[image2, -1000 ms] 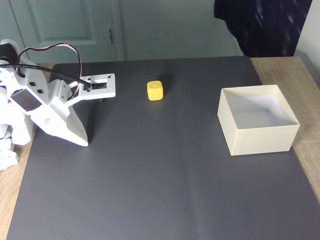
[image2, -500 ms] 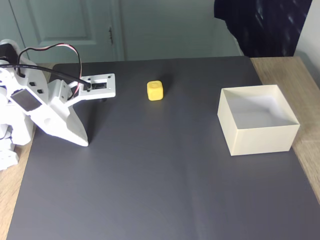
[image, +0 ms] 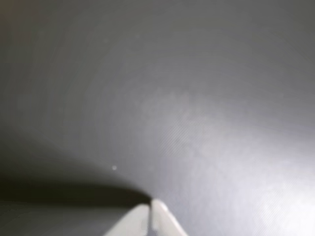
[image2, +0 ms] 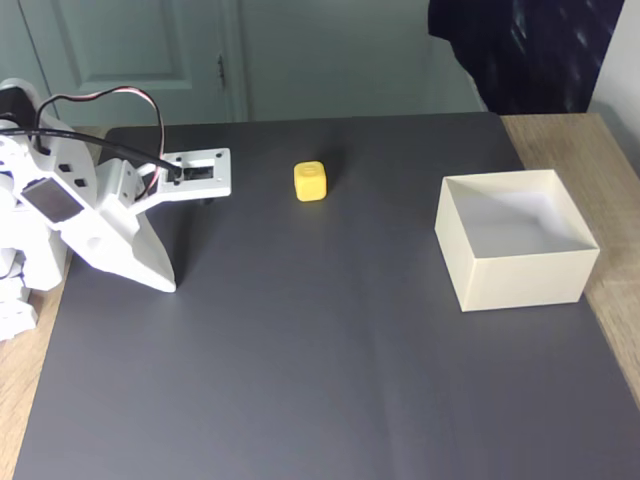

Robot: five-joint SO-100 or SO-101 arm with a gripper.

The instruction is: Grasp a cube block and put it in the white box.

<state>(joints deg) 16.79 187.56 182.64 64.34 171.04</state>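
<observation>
Three items matter in the fixed view, read from left to right: the arm, the cube block, and the white box.

1. Arm. The white arm [image2: 90, 215] is folded low at the left edge of the dark mat [image2: 300, 380], with its end effector [image2: 165, 283] pointing down at the mat. In the wrist view the two fingertips [image: 158, 216] meet with no visible gap, so the end effector [image: 150, 209] is clenched and grasps nothing.

2. Cube block. The yellow cube block [image2: 310, 181] rests on the mat near the rear edge, well apart from the end effector and to its right. Nothing touches it.

3. White box. The white box [image2: 515, 270] stands open-topped at the right side of the mat, next to the bare wood of the table [image2: 615, 300]. Its visible interior holds nothing.

Task status: no step appears done. Judged from this layout, the remaining steps are the reach, the opening of the fingers, the grasp, the carry to the right, and the release over the box.

Visibility limits:
- The wrist view is blurred and shows grey mat plus the fingertips at the bottom edge.
- The arm base is cut off by the left frame edge of the fixed view.
- The near wall of the box hides part of its floor.
</observation>
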